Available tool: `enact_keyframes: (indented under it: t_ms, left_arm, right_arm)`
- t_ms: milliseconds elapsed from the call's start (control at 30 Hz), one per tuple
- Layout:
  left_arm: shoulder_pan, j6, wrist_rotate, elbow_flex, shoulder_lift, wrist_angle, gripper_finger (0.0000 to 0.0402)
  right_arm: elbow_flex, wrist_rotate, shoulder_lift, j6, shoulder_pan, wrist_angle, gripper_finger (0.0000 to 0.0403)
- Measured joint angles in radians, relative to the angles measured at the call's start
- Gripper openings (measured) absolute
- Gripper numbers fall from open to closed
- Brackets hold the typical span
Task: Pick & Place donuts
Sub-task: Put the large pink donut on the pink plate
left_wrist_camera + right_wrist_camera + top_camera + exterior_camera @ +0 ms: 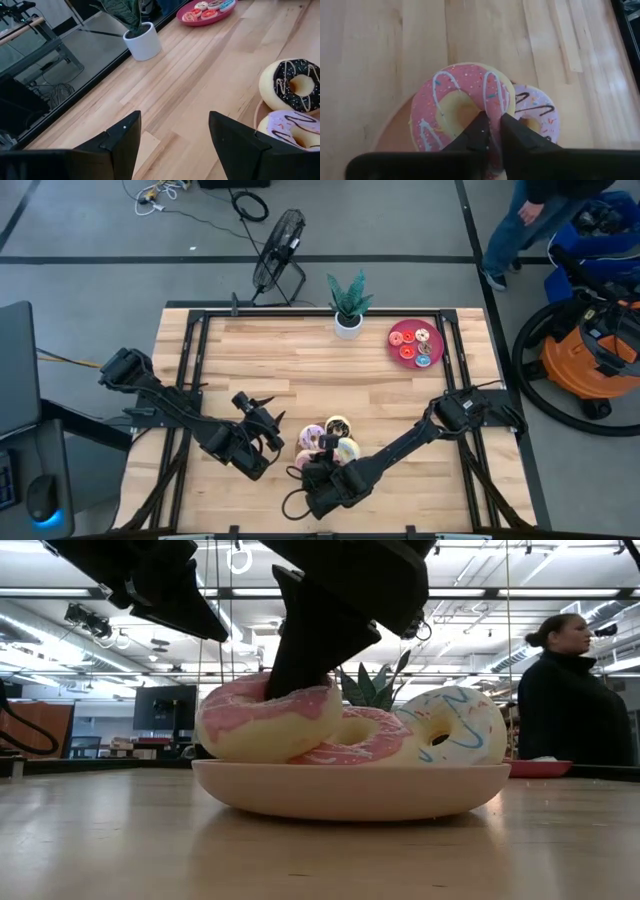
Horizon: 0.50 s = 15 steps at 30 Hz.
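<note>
On the pink plate (350, 795), four donuts (265, 720) visible.

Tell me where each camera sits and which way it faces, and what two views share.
High: above the table, facing straight down; both arms show, left end effector open, right end effector at the donuts.
Low: at tabletop height, facing level across the plate into the room; right arm reaches the pink donut.
Left wrist: on the left arm, facing the plant and red plate; own fingers show.
Right wrist: on the right arm, facing down; own fingers pinch the pink donut.
Shared: low and right wrist show that donut.
</note>
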Motion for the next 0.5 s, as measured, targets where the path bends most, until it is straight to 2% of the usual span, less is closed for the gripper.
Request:
enact_keyframes:
  t_ms: [500]
  left_arm:
    - [0.0,0.0,0.0,0.0,0.0,0.0,0.0238]
  right_arm:
    - [0.0,0.002,-0.01,-0.001,0.0,-0.022,0.0167]
